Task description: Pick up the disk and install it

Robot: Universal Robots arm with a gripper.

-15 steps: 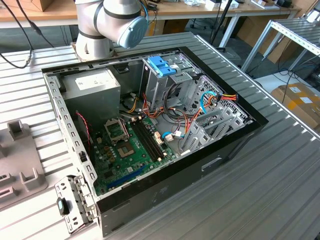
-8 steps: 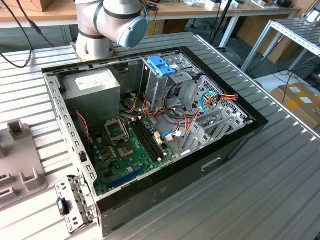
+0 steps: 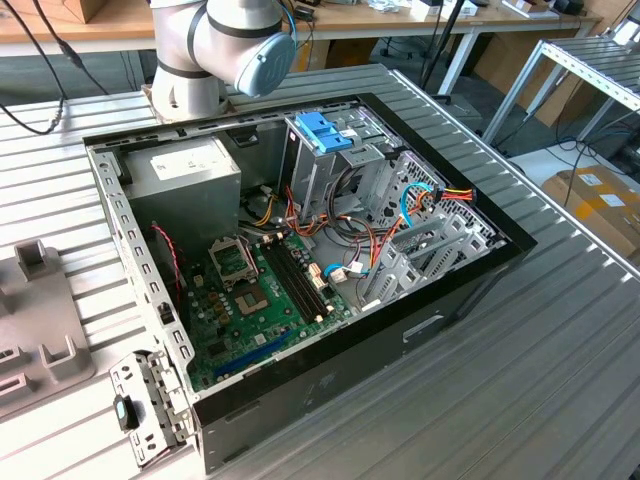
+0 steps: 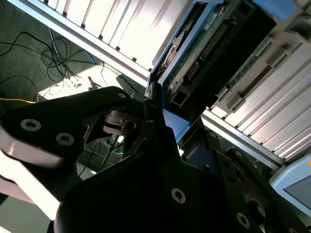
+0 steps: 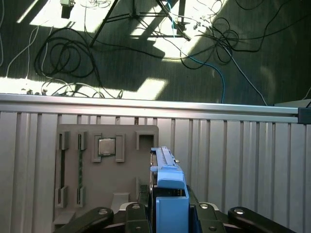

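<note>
First wrist view has the gripper (image 5: 169,216) pinching one disk (image 5: 168,182), with the blue tab end caught between its two black fingers (image 5: 136,213). The disk's long axis runs straight out from the gripper, toward the table's (image 5: 243,160) edge and the cable-strewn floor beyond. Just beside it lies one grey tray (image 5: 77,165) holding one chip (image 5: 107,146). In the second wrist view the disk's (image 4: 214,48) green board shows. In the exterior view, one open case (image 3: 300,250) carries one light-blue bracket (image 3: 325,130) at its far side.
</note>
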